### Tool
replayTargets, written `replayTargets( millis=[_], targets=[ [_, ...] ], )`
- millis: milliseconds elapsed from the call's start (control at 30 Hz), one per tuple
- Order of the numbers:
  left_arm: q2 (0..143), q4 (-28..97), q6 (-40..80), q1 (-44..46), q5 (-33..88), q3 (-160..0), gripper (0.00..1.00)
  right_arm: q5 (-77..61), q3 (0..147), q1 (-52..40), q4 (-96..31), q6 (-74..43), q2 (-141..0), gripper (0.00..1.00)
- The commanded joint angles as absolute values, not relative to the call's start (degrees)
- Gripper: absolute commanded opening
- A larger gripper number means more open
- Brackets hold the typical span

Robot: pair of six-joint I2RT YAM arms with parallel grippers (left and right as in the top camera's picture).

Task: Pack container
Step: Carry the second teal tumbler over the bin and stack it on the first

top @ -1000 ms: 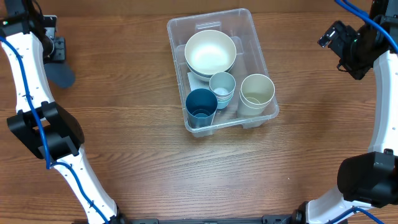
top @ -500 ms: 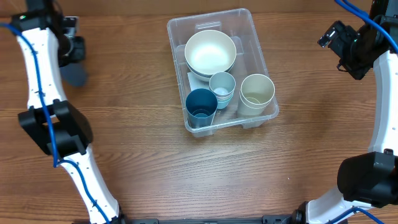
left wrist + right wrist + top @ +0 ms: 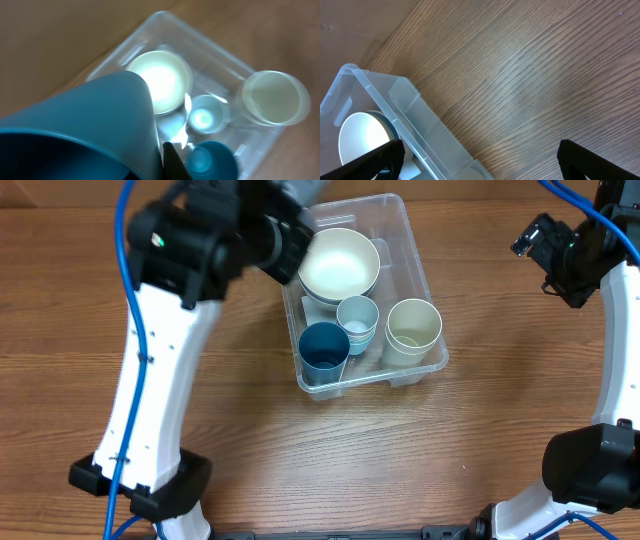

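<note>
Packing looks nearly finished: several pieces are in, one is left, and no other loose piece shows on the desk (image 3: 300,460). The container (image 3: 427,280) sits mid-desk toward the far edge. Inside it are a white bowl (image 3: 338,265) at the far end, apparently nested in another, a pale-blue cup (image 3: 357,315) in the middle, a dark teal cup (image 3: 323,347) in the near left corner, and a cream cup (image 3: 412,327) in the near right corner. The left gripper (image 3: 162,162) hangs over the container's far left corner, fingers pinching the wall of a blue-grey cup (image 3: 85,125) — that one has yet to go in. The right gripper (image 3: 480,147) waits near the desk's right edge, beyond the container — fingers spread wide, holding nothing.
</note>
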State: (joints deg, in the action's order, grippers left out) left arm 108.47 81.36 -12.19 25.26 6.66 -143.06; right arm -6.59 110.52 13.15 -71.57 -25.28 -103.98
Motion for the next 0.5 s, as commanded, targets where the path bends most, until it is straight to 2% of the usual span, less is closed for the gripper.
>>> replayTargets(
  millis=[0,200,467],
  targets=[
    [110.63,82.74,-12.21,30.37,6.0,-142.98,0.04,-6.11,111.77,13.21,-71.24,-25.34,-103.18,1.0],
    [111.68,87.0,-10.79,34.11,6.24,-142.87,0.04,-6.09,111.77,13.21,-71.26,-25.34,-103.18,1.0],
    [111.85,92.29,-9.47,34.54,7.53,-142.89,0.04,-6.11,111.77,13.21,-71.24,-25.36,-103.18,1.0]
  ],
)
